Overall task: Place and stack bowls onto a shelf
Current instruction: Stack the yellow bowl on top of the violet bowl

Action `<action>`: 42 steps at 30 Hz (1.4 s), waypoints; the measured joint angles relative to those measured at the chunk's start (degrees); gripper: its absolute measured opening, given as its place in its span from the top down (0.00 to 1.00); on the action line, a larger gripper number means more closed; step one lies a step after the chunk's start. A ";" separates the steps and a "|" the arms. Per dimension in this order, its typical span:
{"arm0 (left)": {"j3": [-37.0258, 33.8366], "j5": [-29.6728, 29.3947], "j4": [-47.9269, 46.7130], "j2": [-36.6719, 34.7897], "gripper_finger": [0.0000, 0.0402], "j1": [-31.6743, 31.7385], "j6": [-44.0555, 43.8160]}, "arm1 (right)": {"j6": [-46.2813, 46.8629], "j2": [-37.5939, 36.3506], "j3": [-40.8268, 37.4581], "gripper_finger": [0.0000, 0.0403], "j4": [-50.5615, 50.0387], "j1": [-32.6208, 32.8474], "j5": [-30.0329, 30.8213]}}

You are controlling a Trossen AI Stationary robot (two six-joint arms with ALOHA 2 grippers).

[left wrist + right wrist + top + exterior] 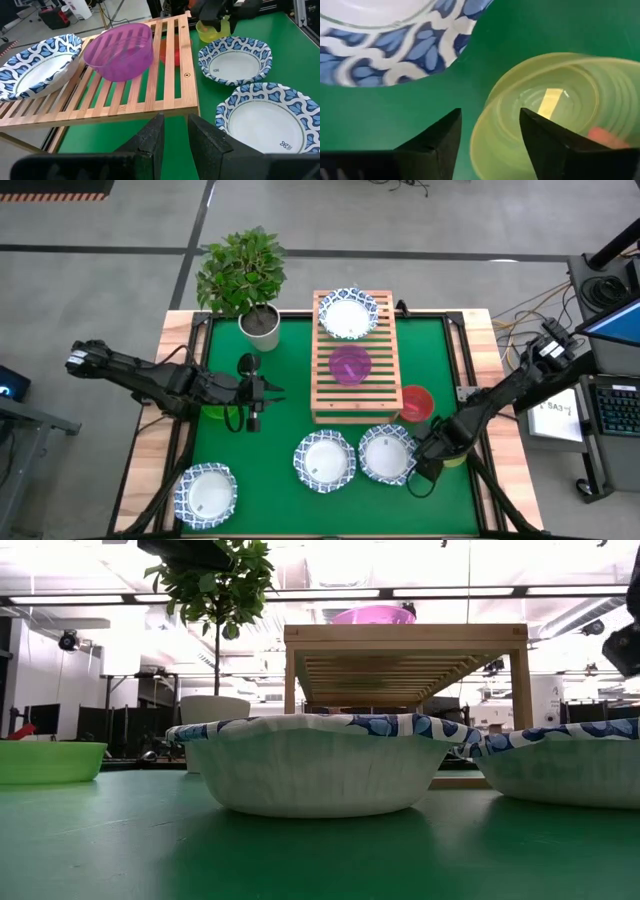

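The wooden slatted shelf (pixel 355 395) stands mid-table, carrying a blue-rimmed white bowl (pixel 348 313) at its far end and a purple bowl (pixel 350 365) in the middle. Three more white bowls (pixel 325 460) (pixel 387 453) (pixel 206 492) sit on the green mat near the front. A red bowl (pixel 415 403) rests by the shelf's right side. My right gripper (pixel 490 135) is open over the yellow bowl (pixel 555 105), one finger inside its rim and one outside; no touch shows. My left gripper (pixel 175 145) hovers left of the shelf, narrowly open and holding nothing, with the green bowl (pixel 215 413) beside it.
A potted plant in a white pot (pixel 258 320) stands at the mat's far left corner, close to the shelf's far end. Wooden table edges frame the mat (pixel 290 355). Bare mat lies between the left gripper and the shelf, and along the near edge between the bowls.
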 joint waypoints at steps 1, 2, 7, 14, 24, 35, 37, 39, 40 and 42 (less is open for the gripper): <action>0.00 0.00 0.00 0.00 0.83 0.00 0.00 | -0.75 0.74 0.00 0.55 0.07 0.00 0.01; 0.00 0.00 0.00 0.00 0.83 0.00 0.00 | -1.12 1.37 0.00 0.58 0.25 0.00 0.01; 0.00 0.00 0.00 0.00 0.83 0.00 0.00 | -1.49 3.24 0.00 0.78 0.52 0.00 -0.41; 0.00 0.00 0.00 0.00 0.83 0.00 0.00 | -1.45 1.16 0.15 0.96 -0.41 0.00 -5.02; 0.00 0.00 0.00 0.00 0.83 0.00 0.00 | 3.30 -8.54 7.94 0.98 -14.29 -0.02 -6.24; 0.00 0.00 0.00 0.00 0.83 0.00 0.00 | 0.67 -15.18 25.60 0.98 -28.82 -0.02 20.72; 0.00 0.00 0.02 0.00 0.83 0.00 0.00 | -3.93 -15.30 28.69 0.98 -28.93 -0.02 29.71; 0.00 -0.01 0.02 0.00 0.83 0.00 0.00 | -9.09 -15.33 31.15 0.98 -28.37 -0.02 39.27; 0.00 0.00 0.02 0.00 0.83 0.00 0.00 | -11.78 -15.32 32.11 0.98 -27.64 -0.03 43.63; 0.00 0.00 0.02 0.00 0.83 0.01 0.00 | -18.54 -15.05 33.64 0.98 -24.77 -0.18 51.76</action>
